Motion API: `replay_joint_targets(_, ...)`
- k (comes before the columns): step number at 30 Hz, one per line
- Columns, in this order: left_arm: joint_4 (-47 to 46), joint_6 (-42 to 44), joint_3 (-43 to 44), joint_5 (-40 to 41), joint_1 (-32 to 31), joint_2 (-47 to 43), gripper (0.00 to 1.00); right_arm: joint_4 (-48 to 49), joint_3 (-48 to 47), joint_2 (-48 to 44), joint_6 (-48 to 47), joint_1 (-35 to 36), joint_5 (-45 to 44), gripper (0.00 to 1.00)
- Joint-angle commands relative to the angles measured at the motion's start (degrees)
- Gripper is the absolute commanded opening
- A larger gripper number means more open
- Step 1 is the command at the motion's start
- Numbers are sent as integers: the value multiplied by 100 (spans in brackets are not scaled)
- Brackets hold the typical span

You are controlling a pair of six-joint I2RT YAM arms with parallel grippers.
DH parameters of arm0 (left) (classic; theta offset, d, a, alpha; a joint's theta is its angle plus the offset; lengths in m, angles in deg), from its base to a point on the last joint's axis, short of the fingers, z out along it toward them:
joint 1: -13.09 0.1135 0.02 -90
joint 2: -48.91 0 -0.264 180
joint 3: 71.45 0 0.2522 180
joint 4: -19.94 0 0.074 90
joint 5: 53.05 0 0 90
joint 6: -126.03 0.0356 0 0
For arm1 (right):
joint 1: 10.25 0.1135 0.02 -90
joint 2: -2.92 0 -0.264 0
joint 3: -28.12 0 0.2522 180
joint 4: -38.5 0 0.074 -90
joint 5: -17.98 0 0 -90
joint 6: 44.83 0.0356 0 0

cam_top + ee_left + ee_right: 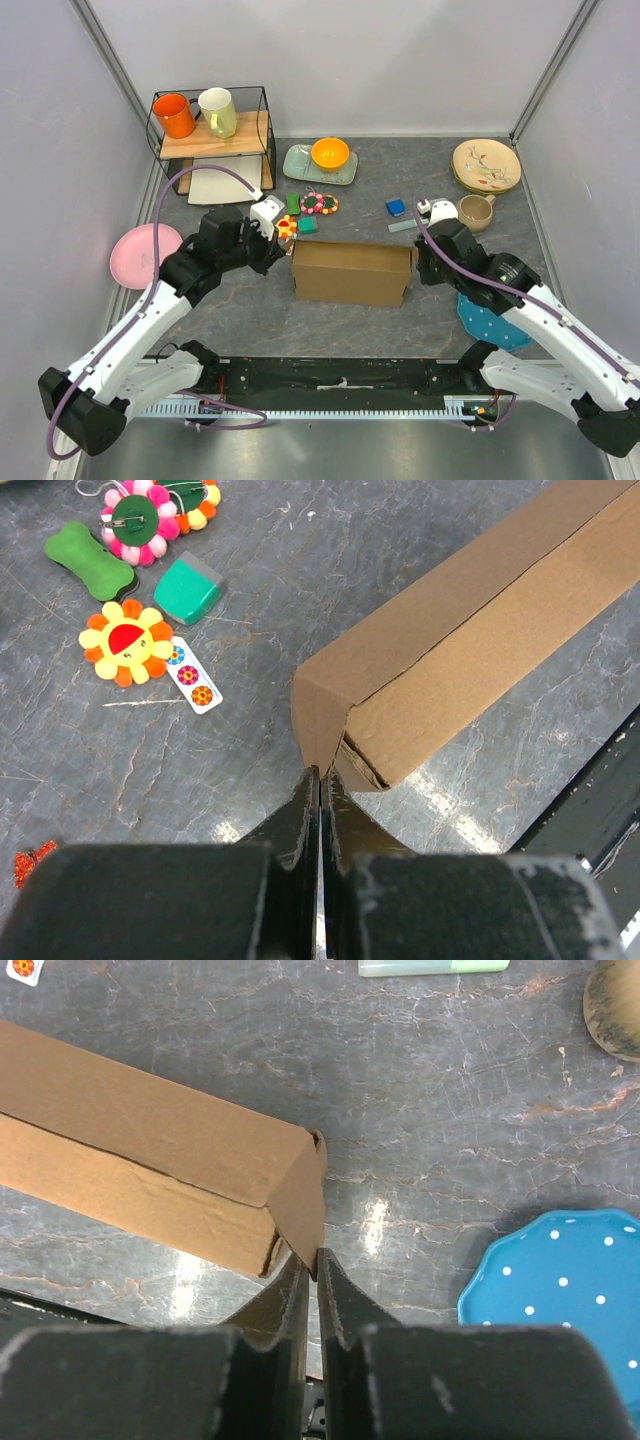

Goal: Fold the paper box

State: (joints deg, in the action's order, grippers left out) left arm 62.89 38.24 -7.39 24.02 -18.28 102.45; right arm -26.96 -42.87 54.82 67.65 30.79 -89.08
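Observation:
The paper box (pixel 352 272) is a long brown cardboard box held up above the middle of the table, between my two arms. My left gripper (pixel 283 250) is at its left end. In the left wrist view the gripper (pixel 321 772) is shut, its tips touching the lower corner of the box's (pixel 470 630) end flap. My right gripper (pixel 418 262) is at the right end. In the right wrist view the gripper (pixel 316 1258) stands nearly together, with the bottom edge of the box's (pixel 150 1140) end flap pinched between the tips.
A wire shelf (pixel 264 128) with two mugs stands back left, with a pink plate (pixel 140 253) at the left. Behind the box lie small toys (pixel 127 640), a green tray (pixel 300 165) with an orange bowl, a beige plate (pixel 487 165) and a mug (pixel 475 210). A blue dotted plate (pixel 560 1280) lies right.

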Motion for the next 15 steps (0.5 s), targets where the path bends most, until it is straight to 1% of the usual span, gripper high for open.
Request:
replay_joint_targets(1,52,-55,234,-193,-18,51,2,134,-446,-22,81,10,-149,9)
replay_joint_targets(3,52,-46,199,-175,-18,34,2,143,-578,-39,203,10,-96,6)
replay_joint_targets(4,43,-46,190,-166,-18,34,2,143,-605,-40,256,18,-52,2)
replay_joint_targets(6,43,-29,173,-157,-18,16,2,178,-675,-48,405,10,-17,0)
replay_joint_targets(15,-1,15,129,-131,-18,-54,2,388,-596,-4,784,10,106,0)
